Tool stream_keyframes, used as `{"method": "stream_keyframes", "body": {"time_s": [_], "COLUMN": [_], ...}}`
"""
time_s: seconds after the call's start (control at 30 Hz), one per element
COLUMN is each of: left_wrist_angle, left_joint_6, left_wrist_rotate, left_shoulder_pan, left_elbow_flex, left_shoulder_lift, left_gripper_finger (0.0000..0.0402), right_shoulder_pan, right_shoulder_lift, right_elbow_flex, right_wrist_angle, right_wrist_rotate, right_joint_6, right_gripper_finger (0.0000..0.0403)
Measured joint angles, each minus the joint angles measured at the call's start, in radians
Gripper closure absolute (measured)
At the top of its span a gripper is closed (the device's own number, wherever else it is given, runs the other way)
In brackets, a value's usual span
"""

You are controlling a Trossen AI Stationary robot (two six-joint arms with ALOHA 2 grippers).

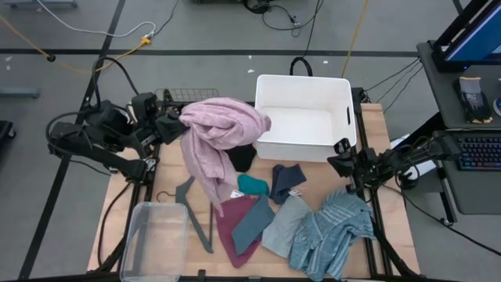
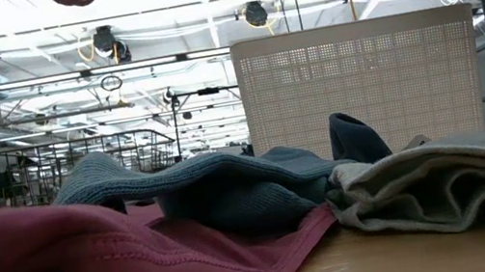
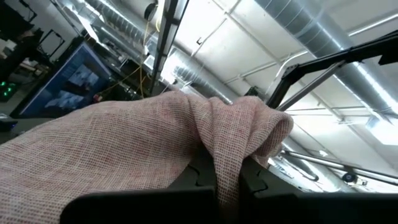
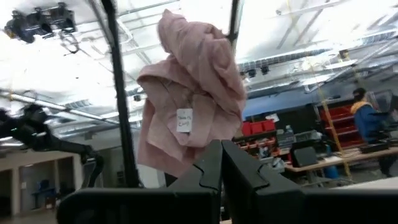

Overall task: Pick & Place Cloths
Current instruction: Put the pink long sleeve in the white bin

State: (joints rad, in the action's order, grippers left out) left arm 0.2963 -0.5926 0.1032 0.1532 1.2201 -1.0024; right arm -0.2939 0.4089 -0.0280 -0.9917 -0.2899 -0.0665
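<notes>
Now the left gripper grips the soft pink knitted cloth, lifted beside the white rectangular plastic bin. Next, it likely carries it over the bin; the right gripper, fingers closed, waits at the bin's corner.

- The left gripper sits raised over the table's left rear part, its dark fingers clamped on a large pink woven cloth that hangs from them.
- The right gripper rests at the table's right edge, fingers pressed together, arm stretched inward.
</notes>
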Motion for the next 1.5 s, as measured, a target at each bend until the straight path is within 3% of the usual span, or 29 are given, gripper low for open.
{"method": "stream_keyframes", "body": {"time_s": [0.63,0.87,1.13,1.5], "left_wrist_angle": [-0.04,-0.01,-0.005,-0.004], "left_joint_6": [0.147,0.146,0.145,0.108], "left_wrist_rotate": [0.011,0.046,0.054,0.054], "left_shoulder_pan": [0.0,0.0,-0.008,-0.008], "left_elbow_flex": [0.0,0.0,0.003,0.003], "left_shoulder_lift": [-0.14,-0.151,-0.15,-0.149], "left_gripper_finger": [0.04,0.04,0.04,0.04], "right_shoulder_pan": [0.0,0.0,-0.001,0.0], "right_shoulder_lift": [0.0,0.0,0.072,0.324], "right_elbow_flex": [0.0,-0.011,-0.196,-0.543], "right_wrist_angle": [-0.044,-0.15,0.002,0.115], "right_wrist_rotate": [0.006,0.005,0.094,0.165], "right_joint_6": [0.039,0.137,0.226,0.409], "right_gripper_finger": [0.0399,0.0399,0.0399,0.0399]}}
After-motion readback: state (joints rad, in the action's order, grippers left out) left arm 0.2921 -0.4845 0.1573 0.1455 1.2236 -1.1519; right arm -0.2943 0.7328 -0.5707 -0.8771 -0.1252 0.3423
